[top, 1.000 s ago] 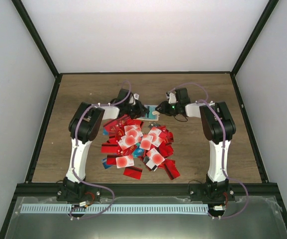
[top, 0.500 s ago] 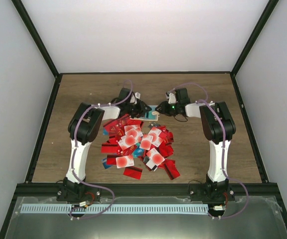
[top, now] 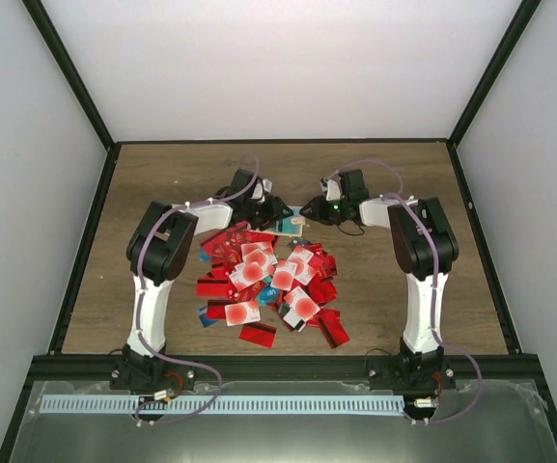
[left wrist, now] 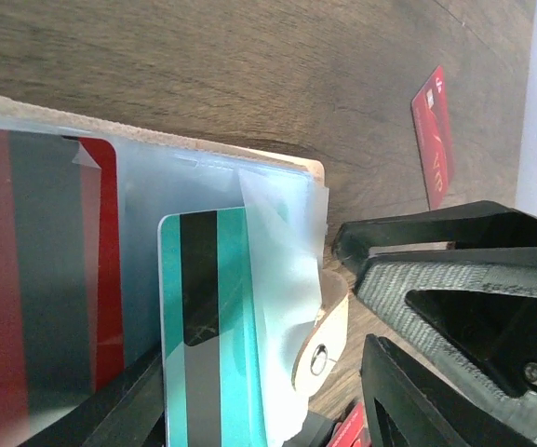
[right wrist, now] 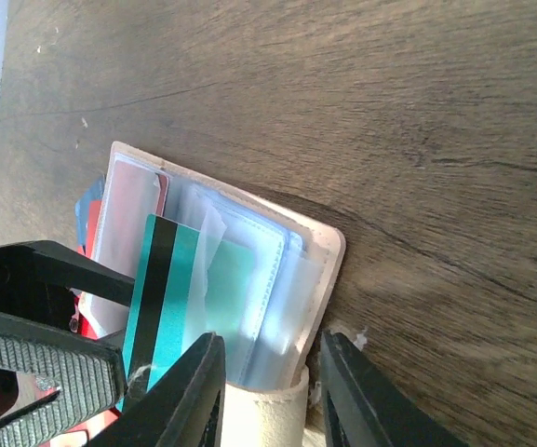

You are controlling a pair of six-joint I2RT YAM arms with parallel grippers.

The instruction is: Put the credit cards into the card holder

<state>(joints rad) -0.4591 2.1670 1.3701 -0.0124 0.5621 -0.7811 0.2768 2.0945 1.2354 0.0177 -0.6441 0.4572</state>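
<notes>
Red, white and a few teal credit cards (top: 268,285) lie in a loose heap at the middle of the brown wooden counter (top: 162,183) in the top view. Just beyond the heap both arms reach inward. The left gripper (top: 276,209) and the right gripper (top: 309,211) face each other close together, with the beige card holder (top: 295,221) on the counter between them. From up here I cannot tell how either gripper's jaws stand.

In the left wrist view the card holder lies open, its clear plastic sleeves facing up and its tan edge on the far side. A red card (left wrist: 105,279) sits inside the sleeve at the left. A teal card (left wrist: 231,317) with a black stripe lies flat over the sleeves, its right side under a lifted clear flap (left wrist: 282,251). The left gripper is released: its black fingers (left wrist: 133,410) stand apart on either side of the teal card, not pinching it. The holder's snap tab (left wrist: 335,321) curls toward the right gripper at the right. One loose red card (left wrist: 434,130) lies apart on bare wood.

In the right wrist view the right gripper is open around the snap tab, a black finger standing clear at each side. The teal card is partly inside a sleeve, its striped end sticking out toward the spread left gripper
</notes>
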